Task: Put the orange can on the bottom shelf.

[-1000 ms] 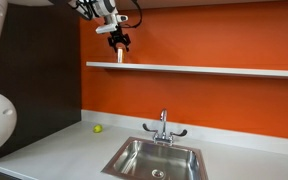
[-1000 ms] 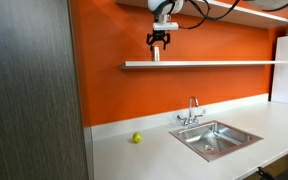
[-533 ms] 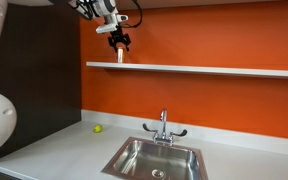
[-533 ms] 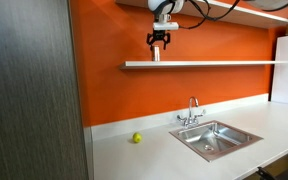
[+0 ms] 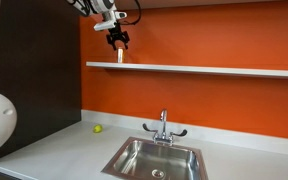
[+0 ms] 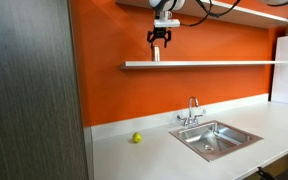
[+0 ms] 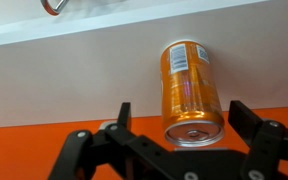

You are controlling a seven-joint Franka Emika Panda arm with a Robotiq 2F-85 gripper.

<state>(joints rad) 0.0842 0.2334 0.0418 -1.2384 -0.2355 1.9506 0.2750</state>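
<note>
Job looks almost done. The orange can (image 7: pixel 189 90) stands upright on the bottom shelf (image 7: pixel 64 70), near one end. The gripper (image 7: pixel 182 110) hangs just above it with its fingers spread wide, one on each side, and they do not seem to touch the can. I think the only thing left is for the arm to lift away without knocking it over. The shelf is long, thin and white, and it is fixed to an orange wall (image 5: pixel 214 100). Well below is a white counter (image 5: pixel 64 150) with a sink (image 5: pixel 154 158), a tap (image 5: pixel 164 125) and a little yellow-green ball (image 5: pixel 97 128).
</note>
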